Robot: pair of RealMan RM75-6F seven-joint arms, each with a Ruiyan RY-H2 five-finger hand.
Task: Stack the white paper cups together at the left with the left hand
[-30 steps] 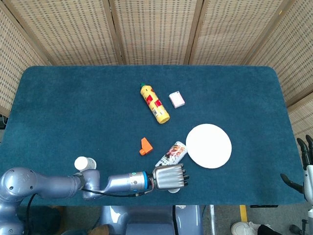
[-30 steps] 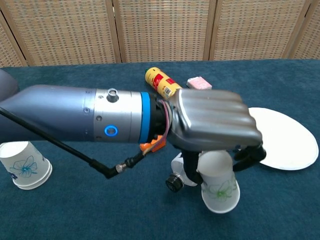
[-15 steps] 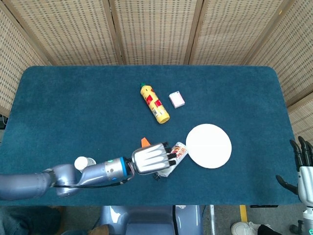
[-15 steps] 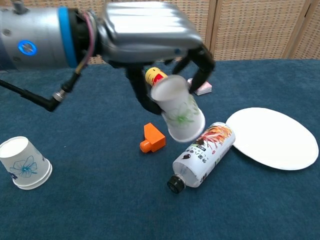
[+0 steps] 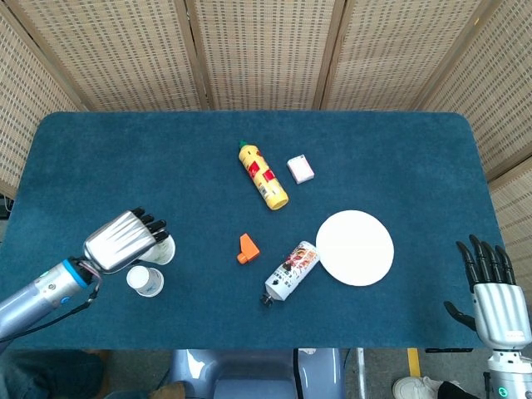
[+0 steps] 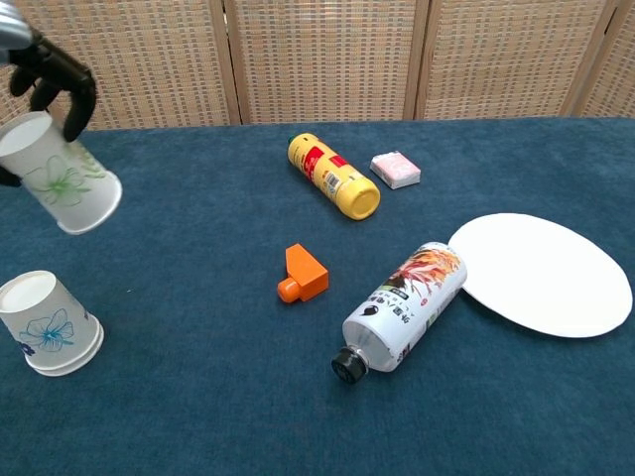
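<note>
My left hand point(image 5: 123, 240) point(image 6: 45, 74) grips a white paper cup point(image 6: 60, 186) point(image 5: 162, 250) with a green flower print. It hangs tilted in the air at the left, rim pointing down and right. A second white paper cup point(image 6: 48, 324) point(image 5: 145, 280) with a blue flower print stands upside down on the table, just below and in front of the held one. The two cups are apart. My right hand point(image 5: 493, 291) shows at the bottom right of the head view, off the table, fingers apart and holding nothing.
A yellow bottle point(image 5: 263, 176), a small pink-white packet point(image 5: 300, 169), an orange block point(image 5: 246, 248), a lying printed bottle point(image 5: 289, 271) and a white plate point(image 5: 355, 247) occupy the middle and right of the blue table point(image 5: 125, 158).
My left hand has swung far to the left with the green-flowered cup, from beside the printed bottle to above the blue-flowered cup. My right hand has moved only a little.
</note>
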